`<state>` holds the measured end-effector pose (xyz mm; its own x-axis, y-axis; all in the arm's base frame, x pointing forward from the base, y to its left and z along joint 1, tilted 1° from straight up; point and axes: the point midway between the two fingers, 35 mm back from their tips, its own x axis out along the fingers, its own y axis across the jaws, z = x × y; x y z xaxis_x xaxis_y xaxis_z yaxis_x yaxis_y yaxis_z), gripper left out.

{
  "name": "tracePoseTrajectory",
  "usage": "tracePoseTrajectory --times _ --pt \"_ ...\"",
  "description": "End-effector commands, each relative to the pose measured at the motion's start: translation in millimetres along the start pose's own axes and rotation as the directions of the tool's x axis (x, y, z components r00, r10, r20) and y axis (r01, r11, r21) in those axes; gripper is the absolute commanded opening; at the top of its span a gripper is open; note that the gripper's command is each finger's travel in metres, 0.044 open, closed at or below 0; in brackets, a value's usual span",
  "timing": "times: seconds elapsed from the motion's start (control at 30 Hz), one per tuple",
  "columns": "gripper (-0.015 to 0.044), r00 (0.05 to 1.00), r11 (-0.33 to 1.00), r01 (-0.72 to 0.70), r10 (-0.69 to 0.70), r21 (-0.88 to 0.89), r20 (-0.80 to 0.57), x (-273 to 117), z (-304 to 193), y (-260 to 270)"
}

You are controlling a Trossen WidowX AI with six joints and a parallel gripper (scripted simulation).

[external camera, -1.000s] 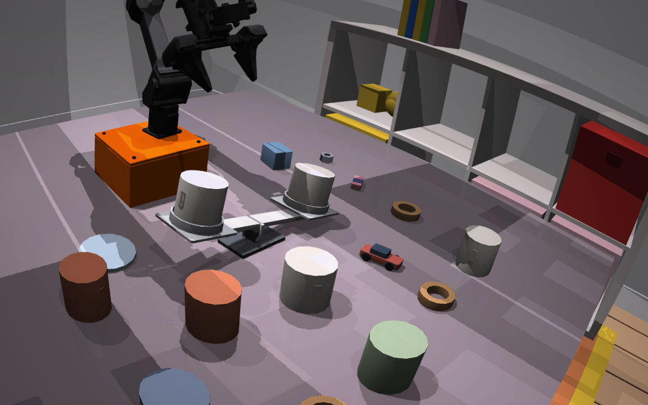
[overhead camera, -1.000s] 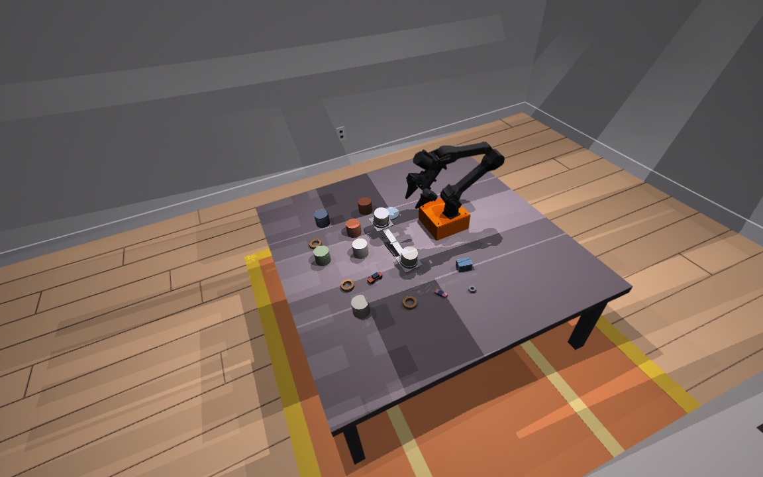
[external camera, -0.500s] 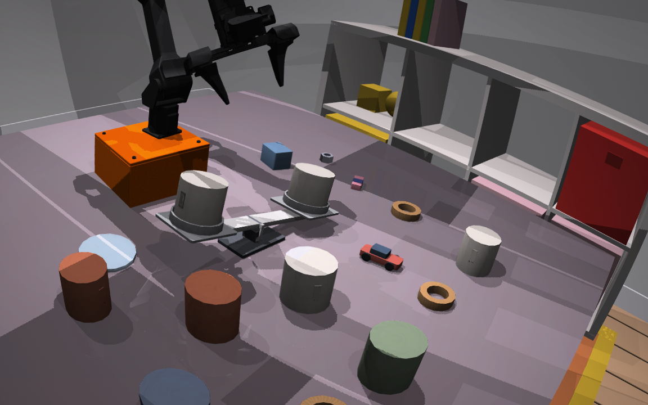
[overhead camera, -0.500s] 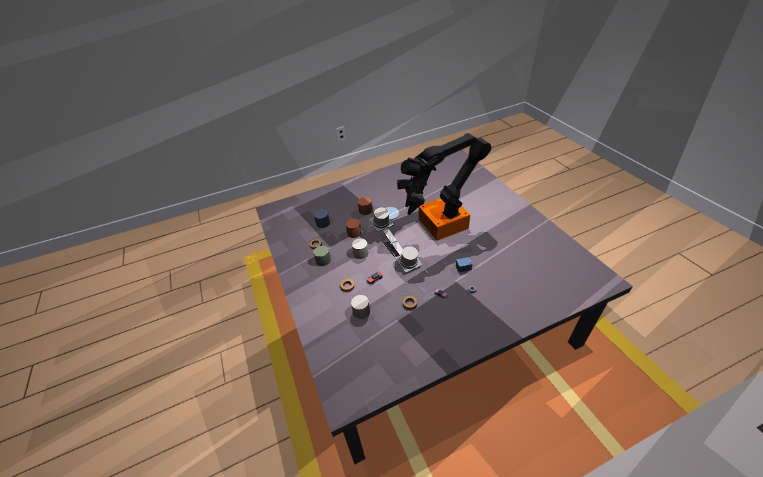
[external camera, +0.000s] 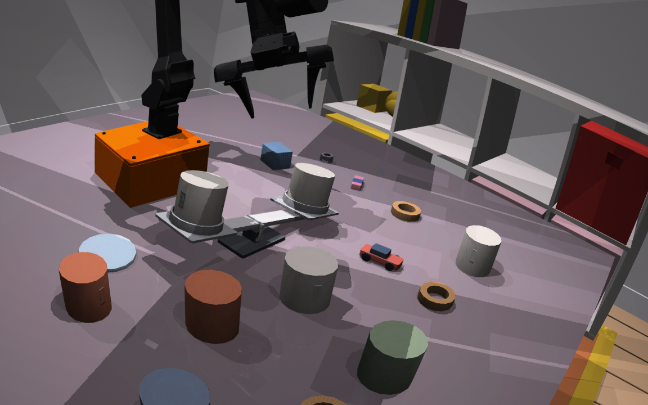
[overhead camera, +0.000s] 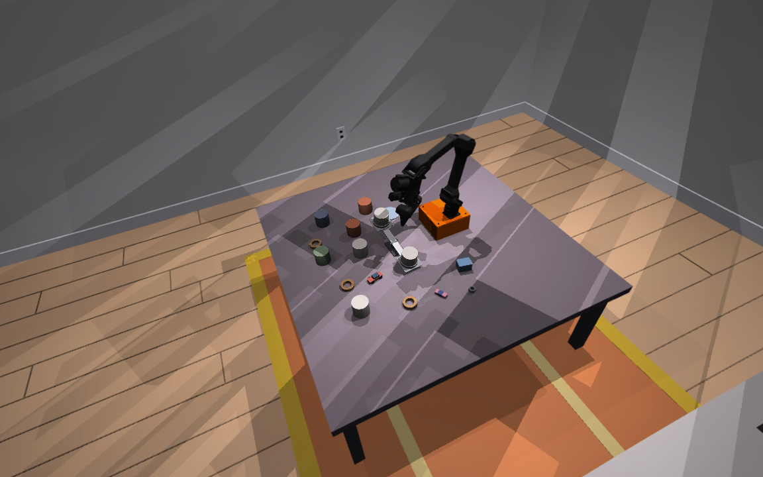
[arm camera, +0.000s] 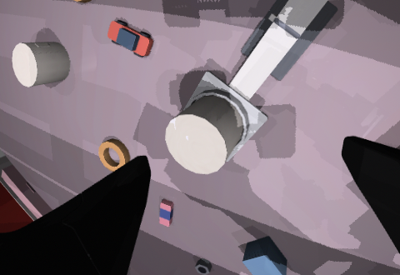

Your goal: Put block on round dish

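The whole table (overhead camera: 550, 261) is taken in by the top view from high up and well back, looking obliquely down, with floor and walls around it. From the exterior view, the table is seen closer and lower, across a row of cups at the near side; the orange base (overhead camera: 440, 222) (external camera: 150, 151) is placed at far left and the shelf unit (external camera: 487, 82) at right. The wrist view is aimed down at the table from nearby, framed by dark fingers at left and right. The balance beam (overhead camera: 392, 242) (external camera: 271, 217) (arm camera: 264, 60) and the red toy car (overhead camera: 375, 277) (external camera: 381, 255) (arm camera: 130, 38) are shared by all views.
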<state>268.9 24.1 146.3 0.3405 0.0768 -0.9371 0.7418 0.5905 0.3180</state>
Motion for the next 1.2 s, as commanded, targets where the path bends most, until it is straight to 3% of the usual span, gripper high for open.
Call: tracePoseTrajectory --times 0.0,0.37,0.7,1.17 --pt "0.044 0.998 0.993 0.057 -0.054 0.1 -0.03 14.3 -4.0 12.3" --pt "0.044 0.981 0.913 0.193 -0.174 0.359 -0.086 50.4 -23.3 36.8" --pt "0.044 0.949 0.736 0.302 -0.293 0.606 -0.118 85.9 -44.0 53.4" --pt "0.044 0.946 0.721 0.307 -0.3 0.621 -0.119 102.6 -47.4 49.7"
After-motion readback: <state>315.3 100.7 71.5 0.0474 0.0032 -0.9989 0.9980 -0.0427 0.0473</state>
